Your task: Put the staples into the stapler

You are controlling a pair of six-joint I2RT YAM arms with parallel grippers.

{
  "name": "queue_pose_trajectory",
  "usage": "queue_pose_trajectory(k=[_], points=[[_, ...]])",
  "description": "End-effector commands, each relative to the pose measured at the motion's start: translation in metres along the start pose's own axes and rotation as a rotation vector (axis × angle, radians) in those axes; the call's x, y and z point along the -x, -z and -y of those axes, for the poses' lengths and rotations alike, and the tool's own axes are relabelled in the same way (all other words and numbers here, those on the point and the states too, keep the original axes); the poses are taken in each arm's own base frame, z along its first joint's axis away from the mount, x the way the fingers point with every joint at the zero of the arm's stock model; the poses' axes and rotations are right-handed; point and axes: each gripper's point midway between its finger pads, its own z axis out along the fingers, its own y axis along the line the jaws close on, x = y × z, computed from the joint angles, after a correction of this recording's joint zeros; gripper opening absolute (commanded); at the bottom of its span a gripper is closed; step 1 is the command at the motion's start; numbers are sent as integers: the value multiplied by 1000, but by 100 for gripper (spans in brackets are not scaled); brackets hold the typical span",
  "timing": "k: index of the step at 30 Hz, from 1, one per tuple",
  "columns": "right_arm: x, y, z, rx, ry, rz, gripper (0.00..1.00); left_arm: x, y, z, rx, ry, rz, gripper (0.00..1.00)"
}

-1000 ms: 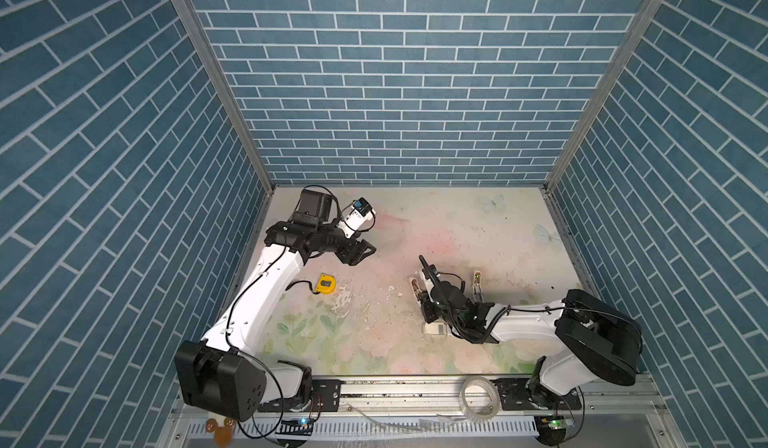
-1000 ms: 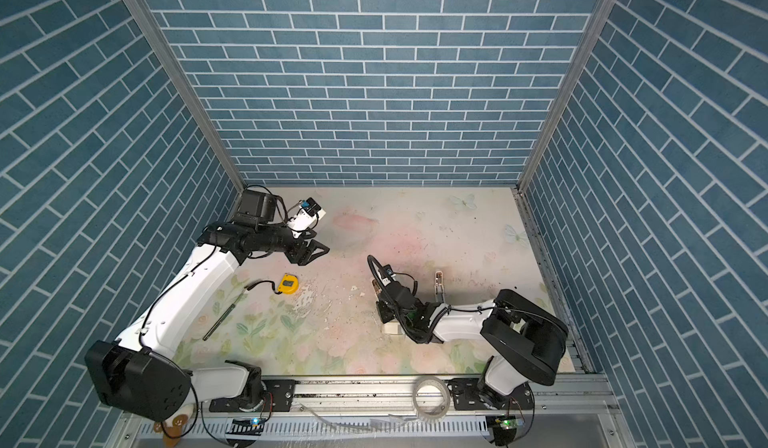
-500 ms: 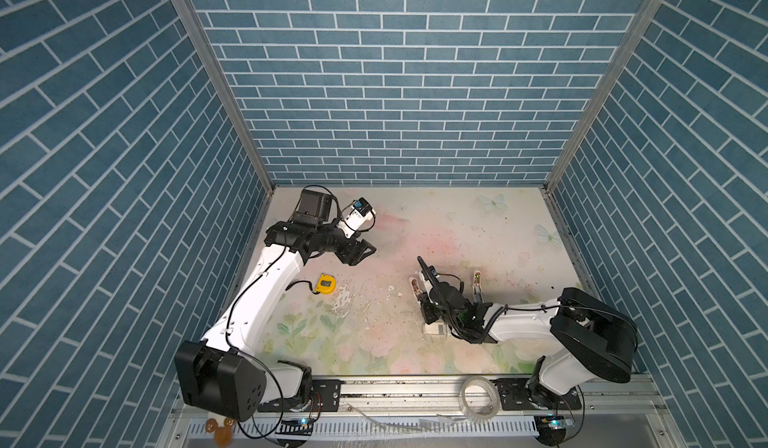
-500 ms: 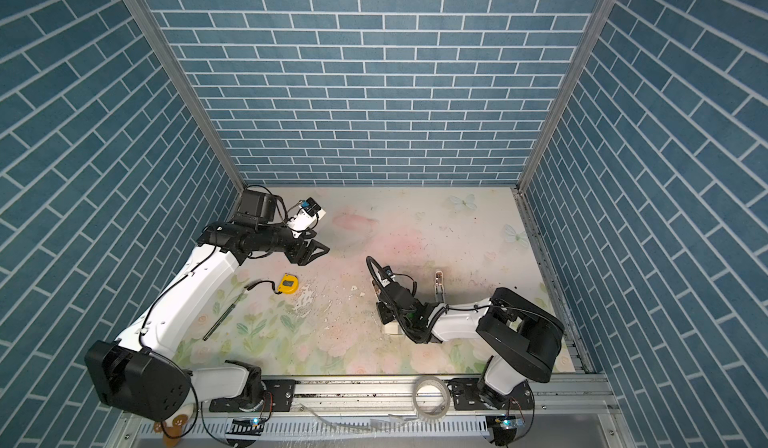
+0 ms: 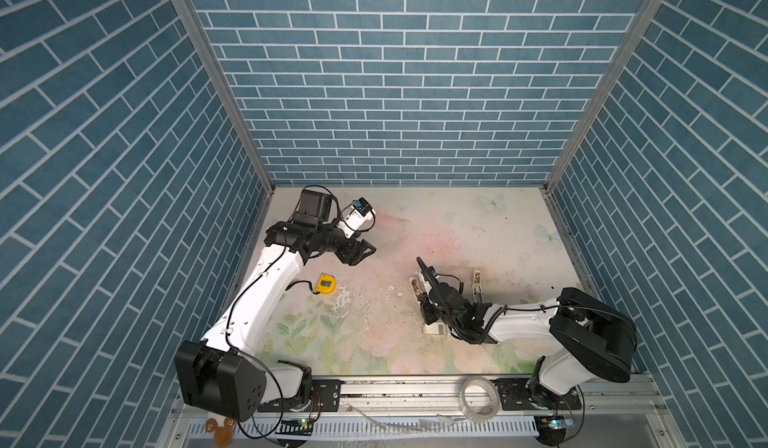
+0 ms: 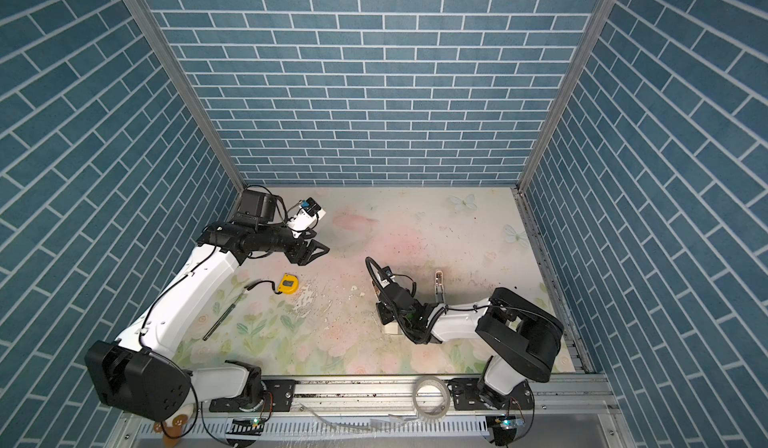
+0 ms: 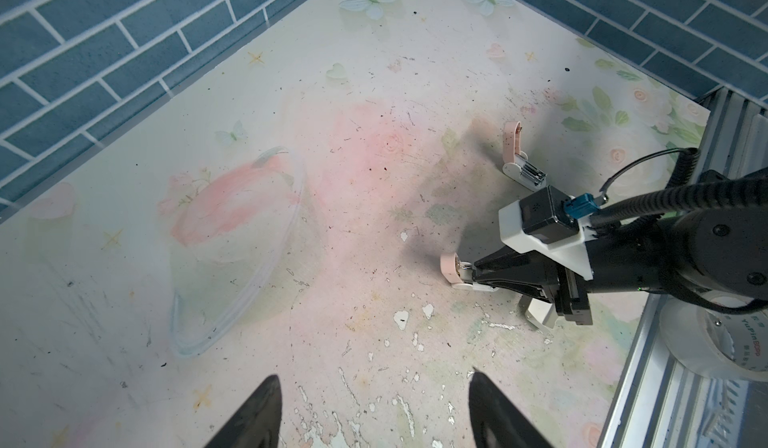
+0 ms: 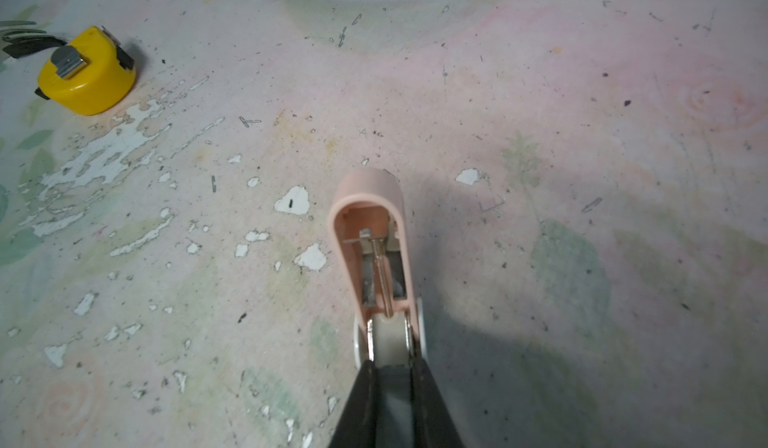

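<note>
— Pink stapler [image 5: 414, 285] in both top views: who has it?

— The right hand [image 5: 422, 299], fingers pressed together on its lower end, low over the floral worktop [image 5: 457, 225]. A small white staple carton [image 5: 434, 328] lies just beside the stapler, on the side toward the front rail [image 5: 415, 385], partly under that hand.

— And the left hand [image 5: 365, 254]?

— Spread, pinching nothing, hovering well apart from the stapler on the left arm's side. A yellow tape measure [image 5: 324, 283] lies on that same side of the stapler, also well apart. A second stapler [image 5: 477, 285] sits near the stapler on the opposite side.

— Left wrist view?

— The left hand [image 7: 374, 404] shows its tips wide apart over bare worktop. Across from them the right hand [image 7: 469, 277] clamps the stapler [image 7: 451, 269]. The staple carton [image 7: 540, 315] shows beneath that hand, close behind the stapler. Beyond the stapler the second stapler [image 7: 515, 150] lies open, a metal channel showing in its white base.

— Right wrist view?

— The right hand [image 8: 390, 362] nips the stapler [image 8: 374, 233] by its white and metal base. The pink lid is swung open, a spring rod showing on its underside. Whether a strip sits in the channel I cannot tell. Around the stapler loose single staples [image 8: 249, 122] dot the worktop, and the tape measure [image 8: 87, 71] lies well apart from it.
</note>
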Motion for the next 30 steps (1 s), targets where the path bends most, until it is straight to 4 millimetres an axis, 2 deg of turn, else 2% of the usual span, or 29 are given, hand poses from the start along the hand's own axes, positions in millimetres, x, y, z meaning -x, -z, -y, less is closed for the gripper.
queue_pose_trajectory(k=[1,12,30], points=[[-9,-1,1,-13,38,-30,16,1,5,0,12,-4,13,72],[-11,0,1,-14,38,-33,17,-1,6,0,12,-4,11,72],[-8,2,-1,-12,34,-24,23,-1,4,0,10,-3,12,72]])
